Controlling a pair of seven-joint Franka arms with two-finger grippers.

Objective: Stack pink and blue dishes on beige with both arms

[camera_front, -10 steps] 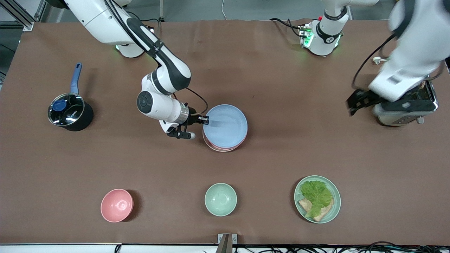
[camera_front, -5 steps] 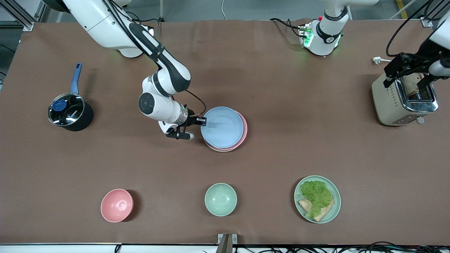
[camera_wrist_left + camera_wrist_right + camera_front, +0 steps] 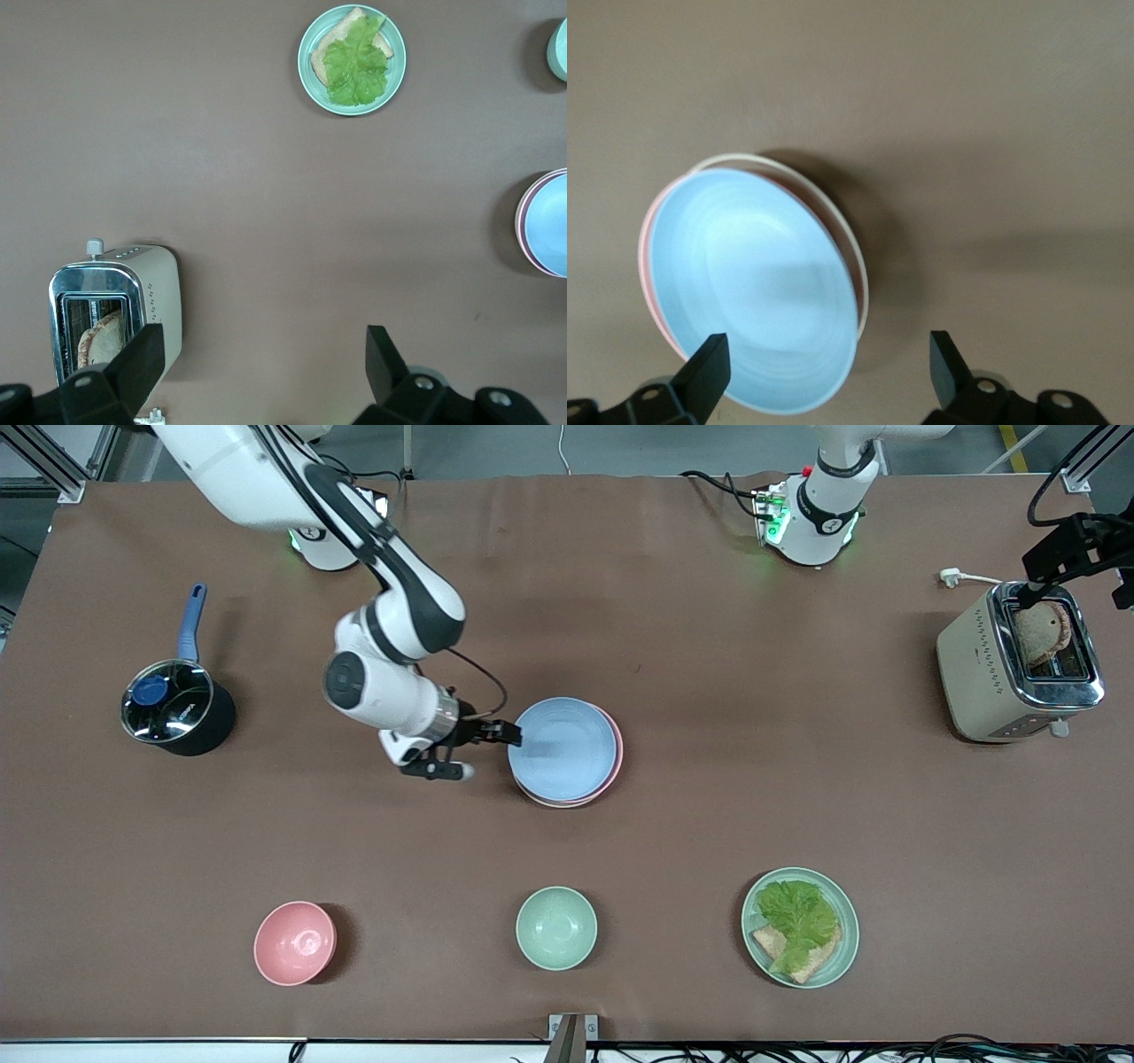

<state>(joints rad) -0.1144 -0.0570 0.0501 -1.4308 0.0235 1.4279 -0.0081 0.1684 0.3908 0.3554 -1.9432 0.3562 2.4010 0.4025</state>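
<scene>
The pale blue round matte plate (image 3: 560, 747) tops the stack mid-bench, shifted off centre, so the pale pink plate's (image 3: 615, 746) rim and the cream-beige plate's (image 3: 852, 255) edge show. The right pincer (image 3: 507, 733), spread, sits just beside the blue rim. The left pincer (image 3: 261, 359), spread, hangs over the cream toaster (image 3: 983, 662). Bare brown bench (image 3: 762, 779) surrounds the stack.

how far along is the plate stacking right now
Mostly done: the blue plate lies on the pink plate, which lies on the beige plate, a little off-centre. The right gripper is open at the stack's rim, holding nothing. The left gripper hangs open over the toaster. Perhaps only squaring the stack remains.
</scene>
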